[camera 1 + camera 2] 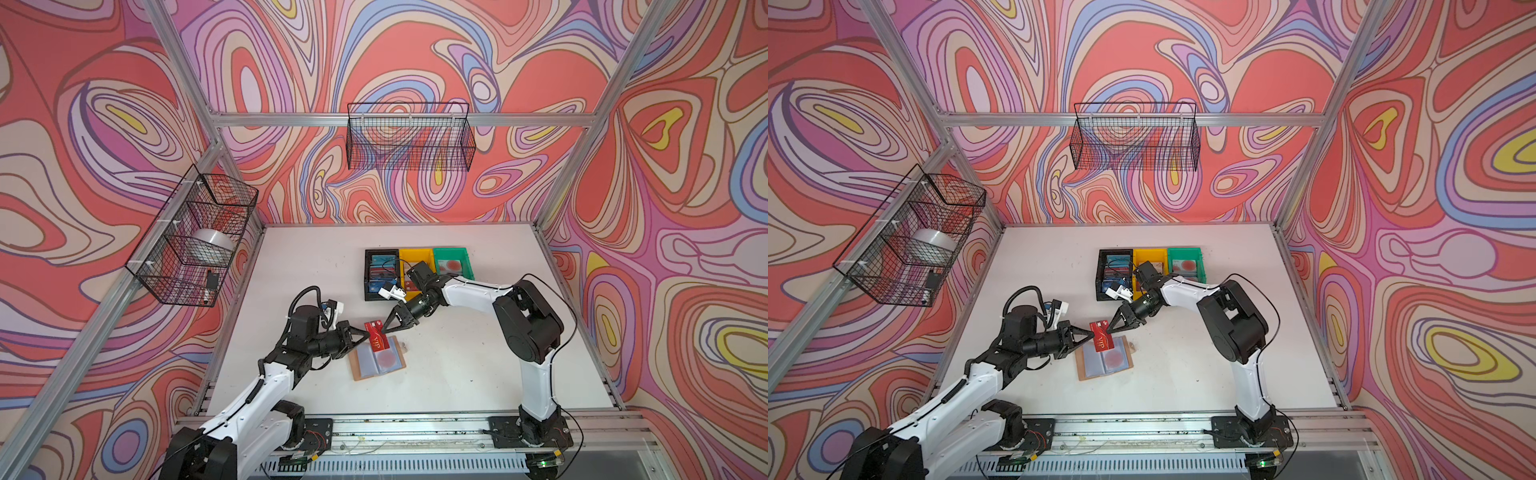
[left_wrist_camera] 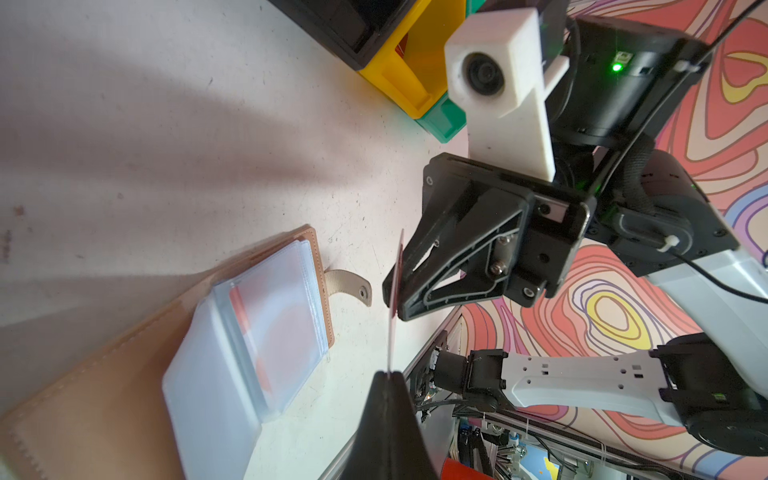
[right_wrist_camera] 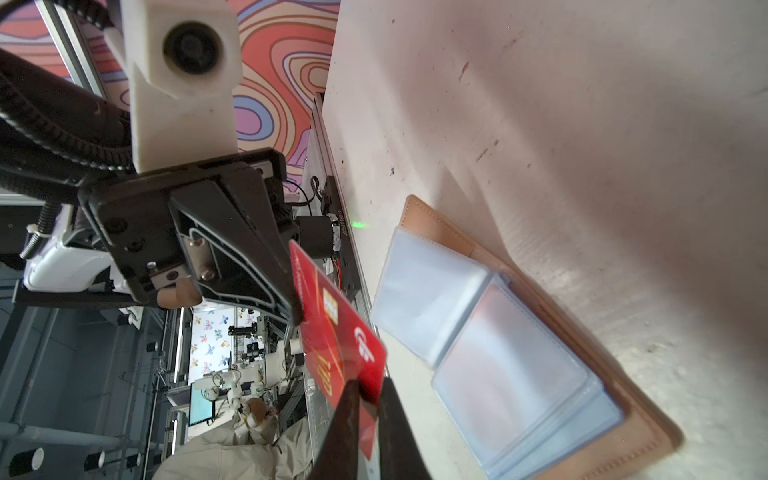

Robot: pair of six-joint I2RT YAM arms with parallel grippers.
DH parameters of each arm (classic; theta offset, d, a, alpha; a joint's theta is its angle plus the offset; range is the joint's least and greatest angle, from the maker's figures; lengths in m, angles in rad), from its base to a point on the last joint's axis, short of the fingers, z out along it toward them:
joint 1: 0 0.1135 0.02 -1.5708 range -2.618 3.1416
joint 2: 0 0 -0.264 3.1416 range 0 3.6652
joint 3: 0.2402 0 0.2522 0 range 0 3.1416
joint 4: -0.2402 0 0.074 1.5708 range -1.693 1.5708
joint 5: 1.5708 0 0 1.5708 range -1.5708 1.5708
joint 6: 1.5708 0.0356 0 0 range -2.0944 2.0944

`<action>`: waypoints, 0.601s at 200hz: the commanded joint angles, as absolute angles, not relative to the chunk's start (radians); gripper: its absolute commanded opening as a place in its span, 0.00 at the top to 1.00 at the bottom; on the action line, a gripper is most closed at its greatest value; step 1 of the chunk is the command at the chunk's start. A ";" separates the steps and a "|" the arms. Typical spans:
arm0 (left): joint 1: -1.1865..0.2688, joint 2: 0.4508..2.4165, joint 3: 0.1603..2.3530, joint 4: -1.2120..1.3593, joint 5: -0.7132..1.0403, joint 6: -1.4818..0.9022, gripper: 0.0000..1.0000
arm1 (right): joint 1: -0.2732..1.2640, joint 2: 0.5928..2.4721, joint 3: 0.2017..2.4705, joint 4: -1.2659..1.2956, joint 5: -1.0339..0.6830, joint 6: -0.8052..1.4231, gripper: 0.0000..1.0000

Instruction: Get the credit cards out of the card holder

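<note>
Swirl-patterned walls are enclosing the white tabletop (image 1: pixel 478 365); you are working near its middle.

- **Holder:** the tan leather-like booklet card holder (image 1: pixel 361 368) is lying open and flat on the table, clear sleeve pages up, with nothing pinning it down.
- **Card in hand:** the red plastic card with gold "VIP" lettering (image 1: pixel 378 336) is hanging clear of the sleeves, over the holder's far edge, between both tools.
- **Left gripper** (image 1: pixel 368 332): it is clamping tight on the card's left edge.
- **Right gripper** (image 1: pixel 385 331): it is drawn in on the card's right-hand corner. In the right wrist view its fingertips (image 3: pixel 353 399) are closing on both faces of the card. I am judging that not yet a grip.
- **Card not yet out:** a white card with a red disc (image 1: pixel 386 360) is sitting inside a right-hand sleeve.

Risks from here:
- If you are letting the left jaws go before the corner pinch is firm, the card is likely pivoting and dropping back onto the sleeves.
- If both arms are pulling apart while both are clamping, the thin plastic is bending or snapping free.
- With the holder lying loose, the pull on the white card is likely dragging the whole booklet along the table.
</note>
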State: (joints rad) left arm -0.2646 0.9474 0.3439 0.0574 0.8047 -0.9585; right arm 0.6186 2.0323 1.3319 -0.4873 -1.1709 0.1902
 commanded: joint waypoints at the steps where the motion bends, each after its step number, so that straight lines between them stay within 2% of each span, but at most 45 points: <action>1: -0.261 0.952 0.337 0.076 0.808 -0.963 1.00 | 0.624 2.011 1.316 -0.498 -1.210 0.163 0.92; 73: -0.261 0.978 0.339 0.075 0.819 -0.950 1.00 | 0.624 1.992 1.329 -0.523 -1.223 0.141 0.99; 93: -0.261 0.976 0.355 0.019 0.813 -0.918 0.83 | 0.624 1.989 1.348 -0.583 -1.213 0.095 1.00; 120: -0.261 0.947 0.386 -0.070 0.789 -0.869 0.74 | 0.618 1.993 1.414 -0.763 -1.162 -0.024 1.00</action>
State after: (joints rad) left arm -0.2619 0.9714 0.3439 0.0082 0.8036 -0.9245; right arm 0.6182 2.0190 1.3537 -0.6010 -1.1984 0.1005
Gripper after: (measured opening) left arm 0.217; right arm 0.044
